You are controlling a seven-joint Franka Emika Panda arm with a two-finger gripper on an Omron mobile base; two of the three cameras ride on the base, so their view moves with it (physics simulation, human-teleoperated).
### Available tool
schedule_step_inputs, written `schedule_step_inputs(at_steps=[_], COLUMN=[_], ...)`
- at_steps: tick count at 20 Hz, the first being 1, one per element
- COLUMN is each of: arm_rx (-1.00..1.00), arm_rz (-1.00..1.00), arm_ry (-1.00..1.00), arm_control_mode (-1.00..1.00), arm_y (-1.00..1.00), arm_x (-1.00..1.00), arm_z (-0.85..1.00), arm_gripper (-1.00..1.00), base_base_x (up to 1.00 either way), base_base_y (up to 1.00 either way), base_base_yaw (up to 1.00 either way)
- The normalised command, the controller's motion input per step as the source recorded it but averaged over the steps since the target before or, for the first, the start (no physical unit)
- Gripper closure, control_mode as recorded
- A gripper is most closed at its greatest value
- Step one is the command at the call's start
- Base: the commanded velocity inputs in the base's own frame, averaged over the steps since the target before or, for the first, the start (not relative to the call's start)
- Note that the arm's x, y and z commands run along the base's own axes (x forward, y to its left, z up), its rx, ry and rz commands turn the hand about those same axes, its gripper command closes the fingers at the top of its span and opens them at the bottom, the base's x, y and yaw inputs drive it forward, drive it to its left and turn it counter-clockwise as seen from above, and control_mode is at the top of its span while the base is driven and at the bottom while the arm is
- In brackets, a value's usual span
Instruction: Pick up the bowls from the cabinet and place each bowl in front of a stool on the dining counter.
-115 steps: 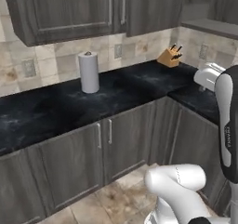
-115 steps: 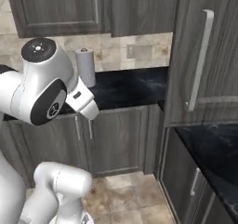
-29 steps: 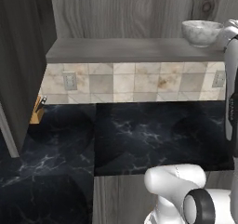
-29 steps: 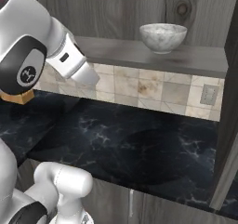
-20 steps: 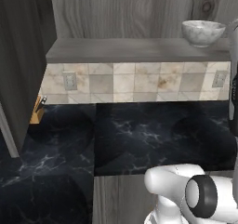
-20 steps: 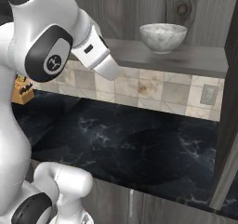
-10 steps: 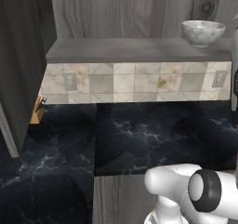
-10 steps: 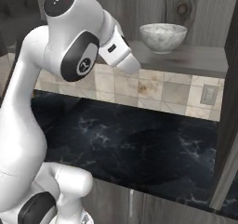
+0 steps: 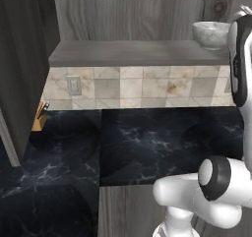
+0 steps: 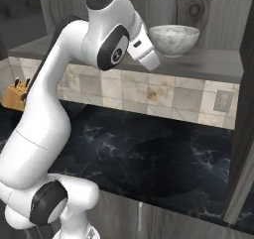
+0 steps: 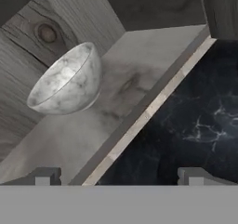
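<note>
Marble bowl (image 10: 174, 39) is seen upright on the cabinet shelf (image 10: 213, 63), near its right end, back against the wood-grain wall (partly cut off by the arm in the left base view (image 9: 210, 35)). End effector (image 11: 118, 175) is spread wide, nothing held; only its fingertips (image 11: 42, 176) are visible, short of the bowl (image 11: 66, 80). A knife block (image 10: 13, 96) on the bench (image 10: 149, 158) is half hidden behind the arm. The open door (image 9: 22, 64) is cut off at the frame edge.

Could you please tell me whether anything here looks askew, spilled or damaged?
Nothing stands out. The marbled bowl sits upright and whole on the cabinet shelf, the knife block stands on the black countertop, and nothing is spilled.
</note>
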Motion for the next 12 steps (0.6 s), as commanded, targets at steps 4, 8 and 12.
schedule_step_inputs(at_steps=[4, 8, 12], arm_rx=[0.08, 0.03, 0.00], arm_rz=[0.00, 0.00, 0.00], arm_ry=[0.08, -0.01, -0.10], arm_control_mode=[-1.00, -1.00, -1.00], arm_y=[-0.07, -0.16, -0.29], arm_x=[0.79, 0.59, 0.40], arm_z=[0.00, 0.00, 0.00], arm_gripper=[-1.00, -1.00, -1.00], base_base_x=[0.00, 0.00, 0.00], base_base_y=[0.00, 0.00, 0.00], base_base_yaw=[0.00, 0.00, 0.00])
